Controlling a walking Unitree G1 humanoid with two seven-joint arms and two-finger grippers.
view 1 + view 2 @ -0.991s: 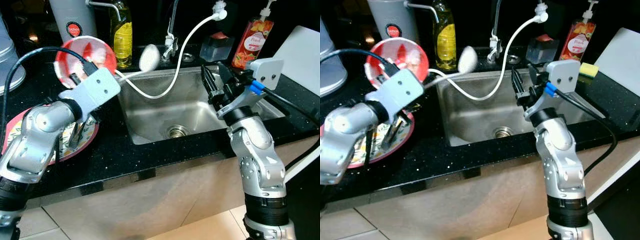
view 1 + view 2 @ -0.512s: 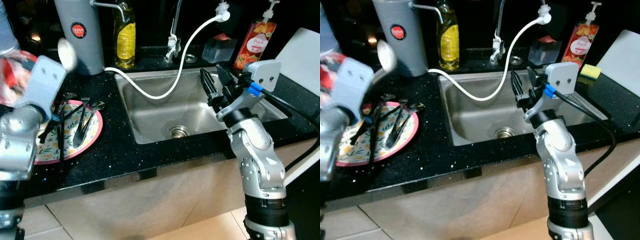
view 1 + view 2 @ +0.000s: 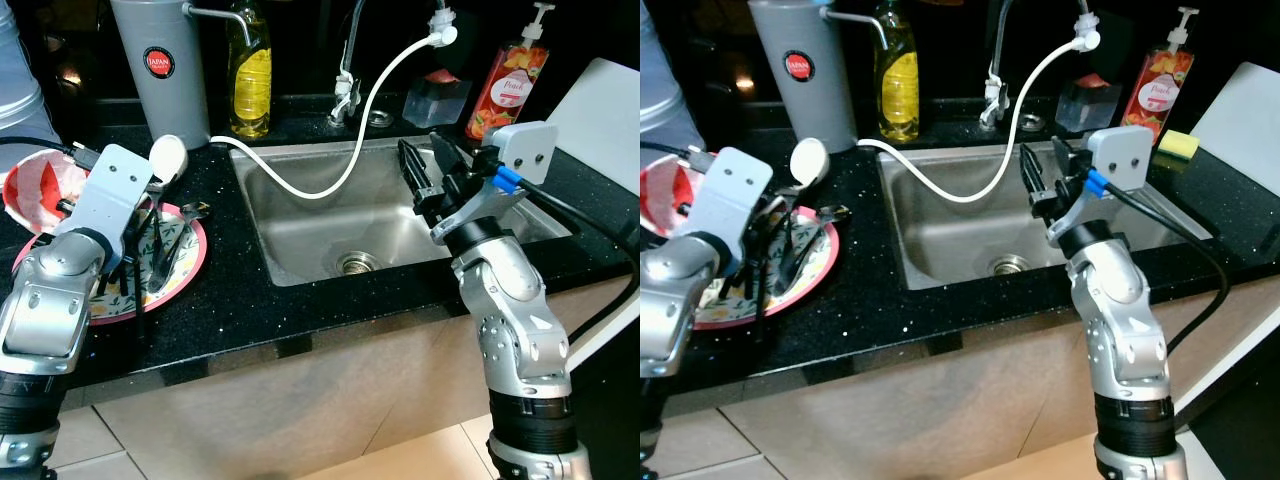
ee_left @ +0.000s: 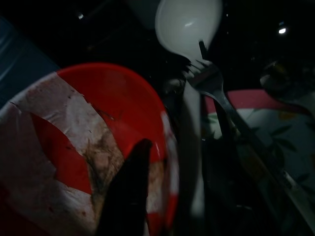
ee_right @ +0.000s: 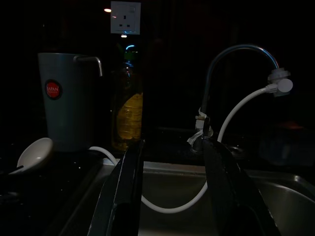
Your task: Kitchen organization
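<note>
The left gripper point(image 3: 55, 195) has its jaws clamped on the red bowl point(image 3: 30, 187) at the far left of the tabletop point(image 3: 240, 310), beside the floral plate point(image 3: 170, 270) of utensils. Setting the bowl down looks next. The right gripper point(image 3: 432, 170), jaws apart, hangs over the sink point(image 3: 330, 220).

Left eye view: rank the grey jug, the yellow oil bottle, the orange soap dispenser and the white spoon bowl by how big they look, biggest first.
1. grey jug
2. yellow oil bottle
3. orange soap dispenser, close to the bottle in apparent size, so that order is unsure
4. white spoon bowl, clearly smallest
</note>
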